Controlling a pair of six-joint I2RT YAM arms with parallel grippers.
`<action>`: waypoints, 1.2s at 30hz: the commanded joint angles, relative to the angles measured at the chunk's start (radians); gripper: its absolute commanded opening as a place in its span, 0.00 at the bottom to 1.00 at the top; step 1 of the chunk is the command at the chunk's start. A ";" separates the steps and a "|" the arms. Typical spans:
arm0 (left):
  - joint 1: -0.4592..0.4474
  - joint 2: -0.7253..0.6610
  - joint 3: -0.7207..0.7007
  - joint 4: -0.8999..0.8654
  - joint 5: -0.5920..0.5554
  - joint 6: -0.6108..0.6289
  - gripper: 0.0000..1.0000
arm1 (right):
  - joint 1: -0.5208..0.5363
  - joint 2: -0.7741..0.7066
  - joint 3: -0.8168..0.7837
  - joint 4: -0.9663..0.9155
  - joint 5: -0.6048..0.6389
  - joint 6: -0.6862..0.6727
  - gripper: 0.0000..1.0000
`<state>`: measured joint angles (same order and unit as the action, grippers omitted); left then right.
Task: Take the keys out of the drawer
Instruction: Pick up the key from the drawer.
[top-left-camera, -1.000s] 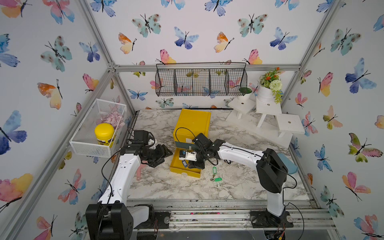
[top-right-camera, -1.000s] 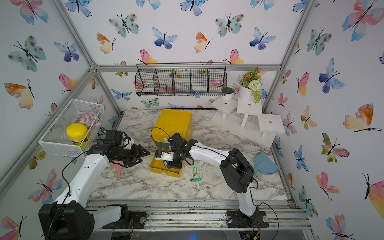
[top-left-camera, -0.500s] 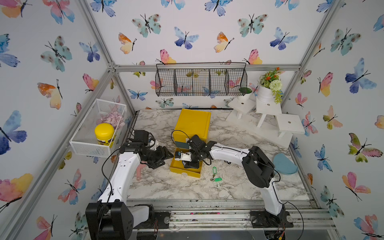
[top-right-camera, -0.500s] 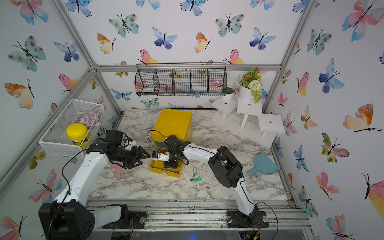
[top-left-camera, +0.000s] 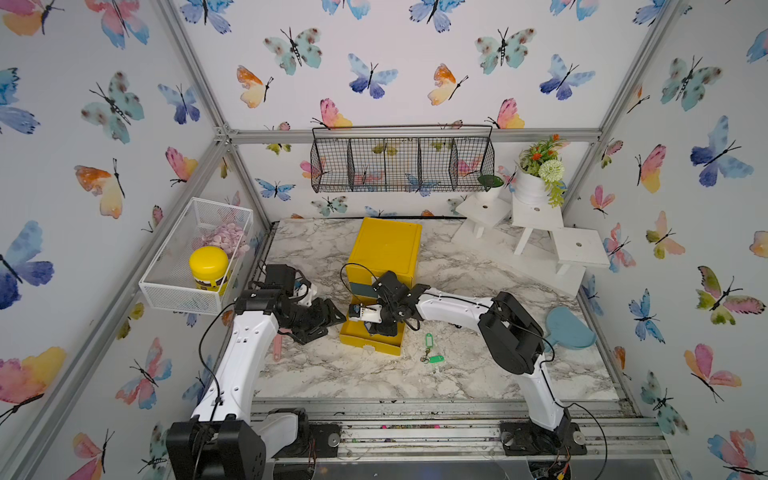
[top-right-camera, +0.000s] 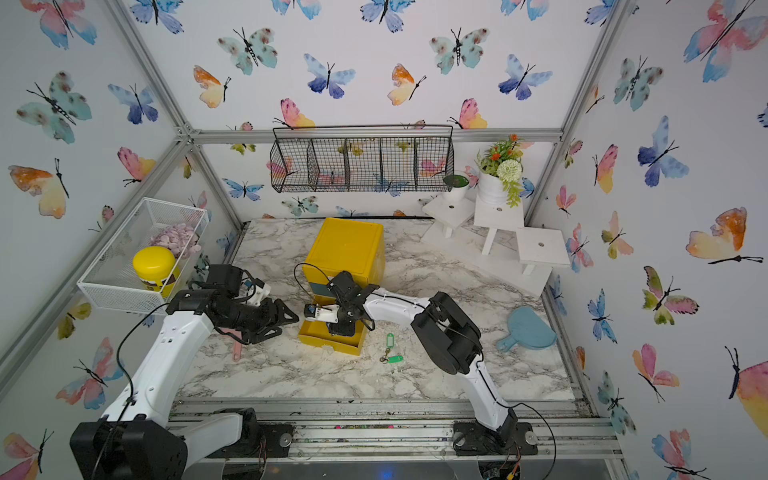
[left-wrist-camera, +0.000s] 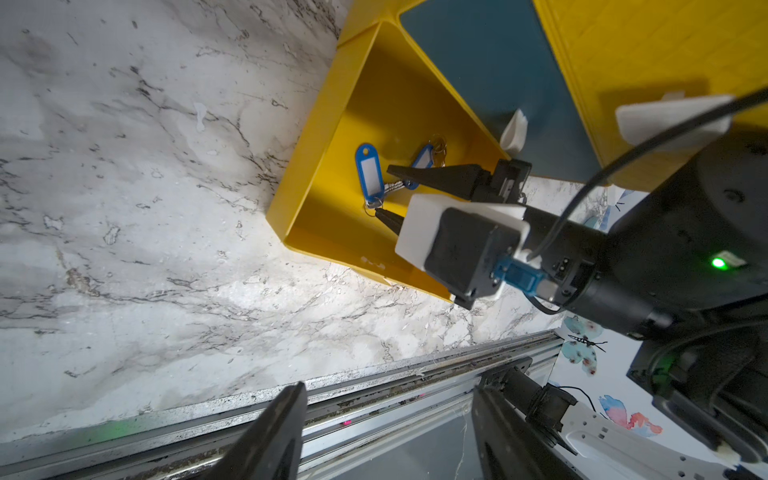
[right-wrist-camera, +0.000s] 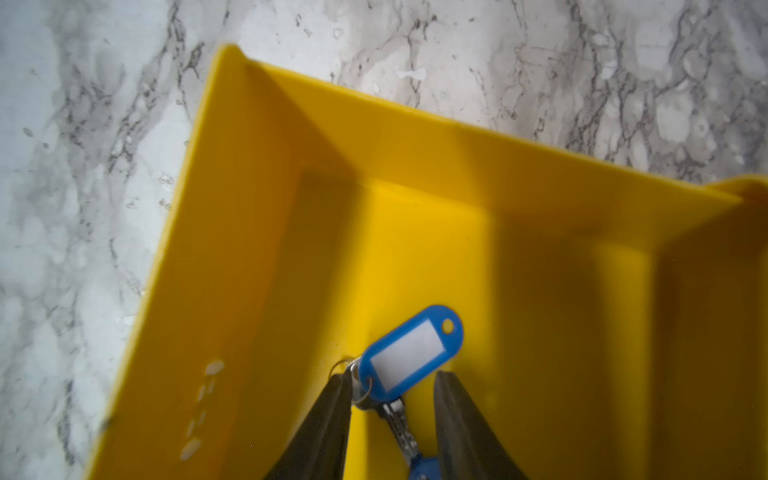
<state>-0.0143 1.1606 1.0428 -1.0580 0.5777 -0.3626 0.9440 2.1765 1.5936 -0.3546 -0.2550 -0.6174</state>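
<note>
Oblong blue-tagged keys (right-wrist-camera: 409, 359) in smooth yellow drawer (right-wrist-camera: 415, 137)

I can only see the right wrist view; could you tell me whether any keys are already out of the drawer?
Observer: Yes, a green-tagged bunch lies on the table beside the drawer.
Operator: Are more keys inside, besides the blue tag before me?
Observer: A second blue tag lies farther in, partly behind the right gripper.
Operator: And the other arm?
Observer: The left gripper is outside the drawer, jaws open and empty.
</note>
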 joint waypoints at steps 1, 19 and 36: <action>0.005 -0.024 -0.004 -0.019 -0.002 0.024 0.69 | -0.010 0.055 -0.005 -0.017 0.055 0.022 0.38; 0.005 -0.037 0.007 -0.022 -0.012 0.023 0.69 | -0.010 -0.090 -0.058 -0.062 -0.094 0.026 0.34; 0.005 -0.027 0.012 -0.012 -0.007 0.031 0.69 | -0.010 0.059 0.014 -0.077 -0.047 -0.022 0.37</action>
<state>-0.0143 1.1404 1.0321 -1.0592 0.5758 -0.3569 0.9417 2.1937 1.5768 -0.4160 -0.3336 -0.6331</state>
